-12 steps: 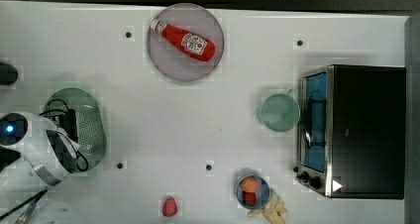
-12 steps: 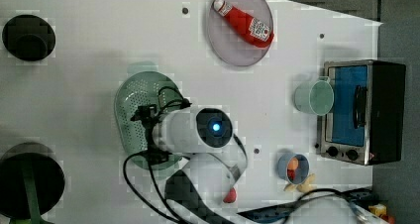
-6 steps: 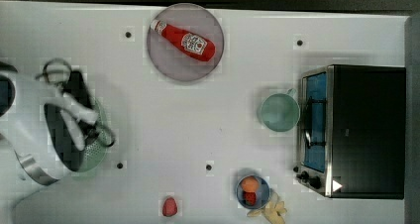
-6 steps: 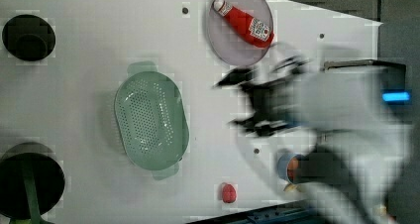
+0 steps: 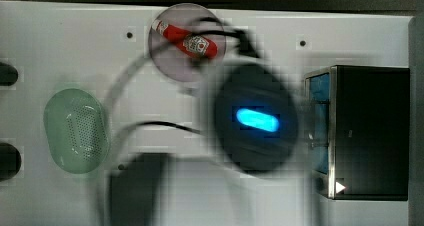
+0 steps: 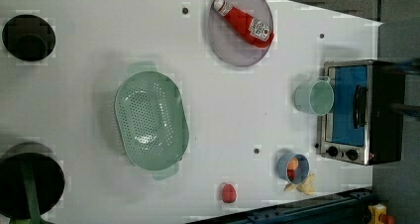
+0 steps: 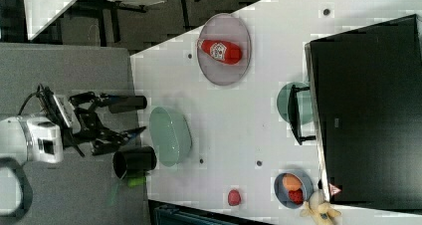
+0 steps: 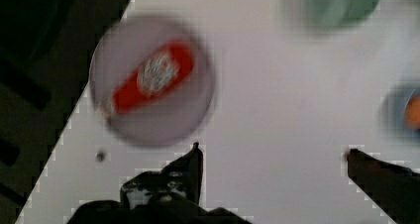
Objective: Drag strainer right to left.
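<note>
The strainer (image 5: 75,131) is a pale green oval basket with a dotted bottom, resting flat near the top view's left edge. It also lies in the left view's middle-left part (image 6: 151,120) and by the table's edge in the right view (image 7: 170,135). My arm (image 5: 255,118) is a blurred dark shape with a blue light over the table's middle, well to the top view's right of the strainer. In the wrist view my gripper (image 8: 272,157) is open, its fingers (image 8: 195,159) wide apart over bare white table with nothing between them.
A grey plate (image 6: 240,26) holds a ketchup bottle (image 6: 245,25). A toaster oven (image 6: 359,110) stands at the left view's right, with a green cup (image 6: 314,96) beside it, a blue bowl (image 6: 293,167) of food and a small red item (image 6: 228,193). Black round fixtures (image 6: 28,35) stand to the left of the strainer.
In the top view my arm has swung from over the strainer at the left to the table's middle, leaving the strainer uncovered and in the same place.
</note>
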Controlling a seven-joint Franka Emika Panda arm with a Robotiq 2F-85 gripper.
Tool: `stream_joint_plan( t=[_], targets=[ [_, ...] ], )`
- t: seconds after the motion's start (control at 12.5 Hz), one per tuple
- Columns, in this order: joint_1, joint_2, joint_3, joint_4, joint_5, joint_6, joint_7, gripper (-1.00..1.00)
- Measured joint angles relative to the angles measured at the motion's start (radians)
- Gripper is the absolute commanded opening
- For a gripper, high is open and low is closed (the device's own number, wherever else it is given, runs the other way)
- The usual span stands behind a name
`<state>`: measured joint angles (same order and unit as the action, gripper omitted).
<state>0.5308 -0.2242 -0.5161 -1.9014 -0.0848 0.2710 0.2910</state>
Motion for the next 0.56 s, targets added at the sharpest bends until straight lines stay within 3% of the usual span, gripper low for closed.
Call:
stream_joint_plan(
  t=[0.32,0.56],
  targets=[
    [-0.074,-0.029,-0.162,0.015,-0.088,-0.001,-0.249,1.0],
    [-0.095,-0.002,-0.165,-0.029,-0.072,-0.055,-0.301,1.0]
  ],
)
